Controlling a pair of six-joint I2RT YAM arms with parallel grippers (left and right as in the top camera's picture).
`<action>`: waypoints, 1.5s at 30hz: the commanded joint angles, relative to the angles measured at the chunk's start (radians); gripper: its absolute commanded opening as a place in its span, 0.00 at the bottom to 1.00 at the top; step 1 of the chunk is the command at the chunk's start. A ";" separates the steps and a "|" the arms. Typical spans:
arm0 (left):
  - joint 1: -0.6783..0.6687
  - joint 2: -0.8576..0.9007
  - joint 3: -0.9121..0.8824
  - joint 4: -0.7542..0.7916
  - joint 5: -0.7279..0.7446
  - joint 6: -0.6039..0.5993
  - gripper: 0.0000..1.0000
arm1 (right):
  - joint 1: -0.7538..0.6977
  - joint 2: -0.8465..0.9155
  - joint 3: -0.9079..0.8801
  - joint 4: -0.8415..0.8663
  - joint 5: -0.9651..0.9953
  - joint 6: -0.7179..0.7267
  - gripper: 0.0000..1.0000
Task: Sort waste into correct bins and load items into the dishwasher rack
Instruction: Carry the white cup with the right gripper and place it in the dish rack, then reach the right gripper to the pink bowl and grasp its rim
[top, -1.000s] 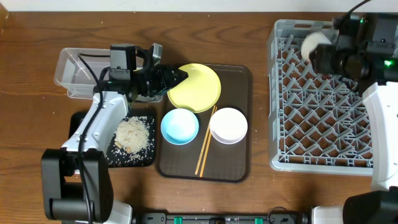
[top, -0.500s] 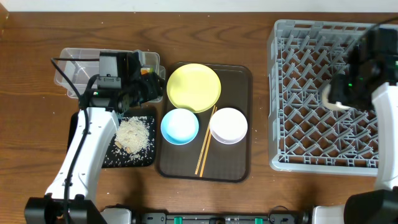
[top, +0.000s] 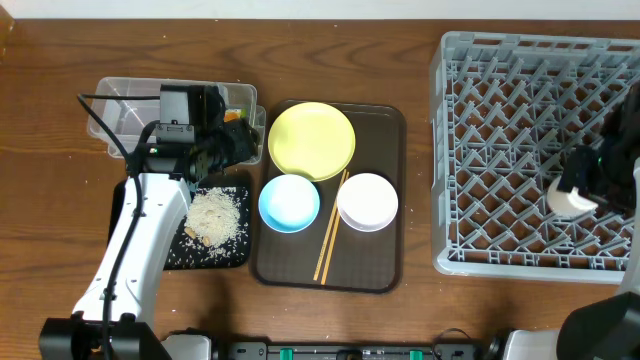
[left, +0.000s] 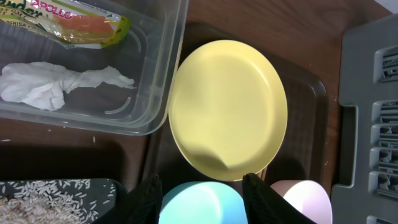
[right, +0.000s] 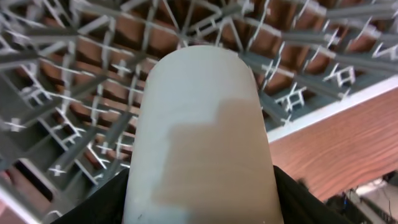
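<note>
My right gripper (top: 585, 190) is shut on the small pale cup (right: 202, 130), holding it over the right part of the grey dishwasher rack (top: 480, 150). My left gripper (left: 202, 196) is open and empty, above the right edge of the clear tub, beside the yellow plate (top: 312, 140), with the light blue bowl (top: 290, 202) between its fingers in the left wrist view. The white bowl (top: 367, 201) and the wooden chopsticks (top: 330, 240) lie on the brown tray (top: 385, 270). The clear tub (top: 120, 110) holds the snack wrapper (left: 74, 18) and the white scrap (left: 50, 87). The rice (top: 213, 215) lies in the black tray (top: 185, 255).
The rack's edge shows at the right in the left wrist view (left: 373, 112). The wooden table (top: 330, 50) surrounds everything. The left arm (top: 135, 250) reaches over the black tray.
My right gripper has carried the cup from the rack's far side down towards its near right part. My left gripper drew back from the yellow plate to the tub's edge, then stayed still.
</note>
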 joint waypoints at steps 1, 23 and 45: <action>0.000 -0.006 0.008 -0.003 -0.013 0.024 0.45 | -0.011 -0.013 -0.050 0.017 -0.002 0.016 0.43; 0.000 -0.006 0.008 -0.003 -0.013 0.024 0.46 | -0.011 -0.013 -0.142 0.166 -0.066 0.019 0.99; 0.000 -0.006 0.006 -0.232 -0.267 0.019 0.65 | 0.526 0.015 -0.142 0.605 -0.448 -0.215 0.95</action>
